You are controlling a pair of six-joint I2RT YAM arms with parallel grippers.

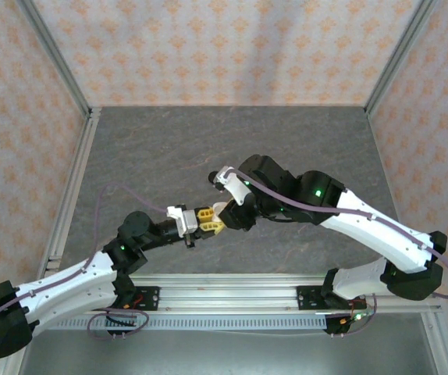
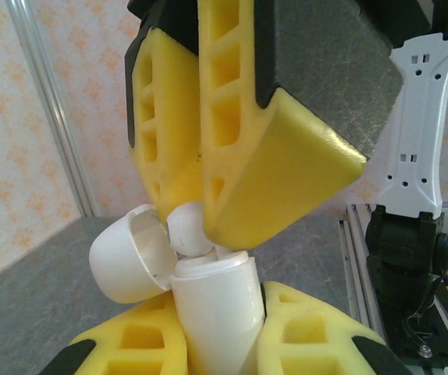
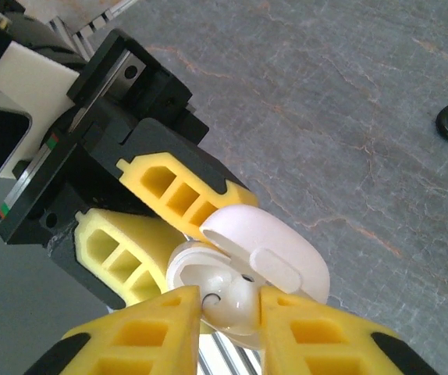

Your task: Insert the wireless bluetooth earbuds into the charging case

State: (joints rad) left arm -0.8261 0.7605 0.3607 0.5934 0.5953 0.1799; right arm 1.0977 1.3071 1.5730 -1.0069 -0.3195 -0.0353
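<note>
Midway: the right hand (image 3: 230, 314) pinches a glossy white earbud (image 3: 236, 301) at the mouth of the charging case (image 2: 218, 305); seating and release look left to do. The left hand (image 2: 216, 340) grips the smooth, rounded case, its domed lid (image 2: 122, 262) open toward 9 o'clock, above the mottled grey worktop (image 3: 349, 117).

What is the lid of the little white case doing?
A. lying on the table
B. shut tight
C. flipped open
C: the lid of the white case is swung back, with a white earbud at its mouth.
</note>
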